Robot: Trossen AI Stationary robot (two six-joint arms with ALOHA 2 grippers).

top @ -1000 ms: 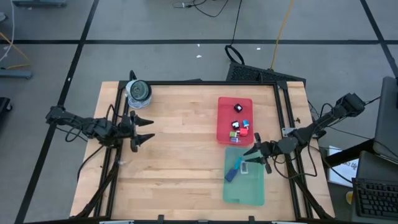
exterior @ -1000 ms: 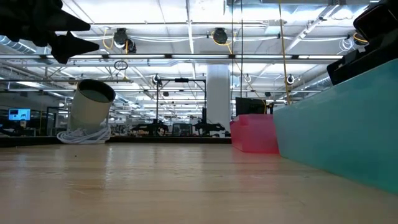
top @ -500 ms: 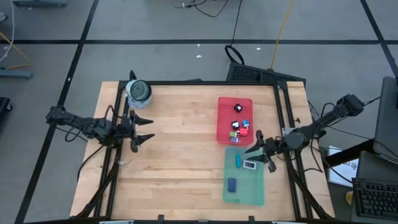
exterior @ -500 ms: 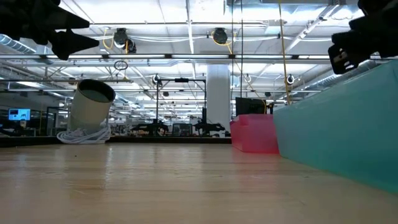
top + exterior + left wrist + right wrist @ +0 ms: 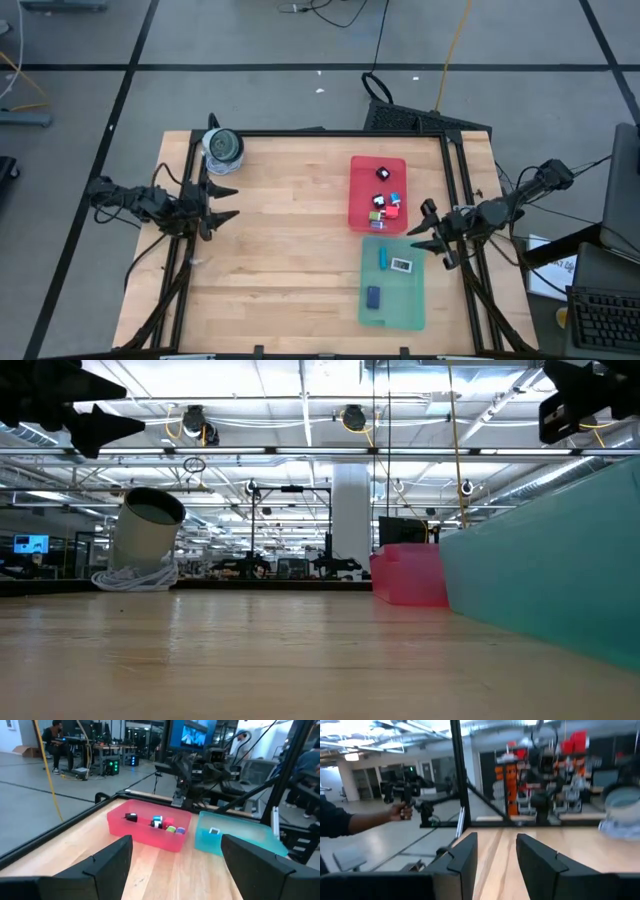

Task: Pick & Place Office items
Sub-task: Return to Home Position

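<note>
Near parted right fingers (image 5: pixel 430 212), ungripped office items (image 5: pixel 401 264).

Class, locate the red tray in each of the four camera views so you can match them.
High view: red tray right of the table's middle.
Low view: right of centre, left of the green tray.
Left wrist view: ahead, across the table.
Right wrist view: not in it.
Shared landmark: the green tray beside it.

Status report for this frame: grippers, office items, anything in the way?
Left gripper and right gripper: jaws open, empty. Office items in red tray and green tray. No obstruction seen.
</note>
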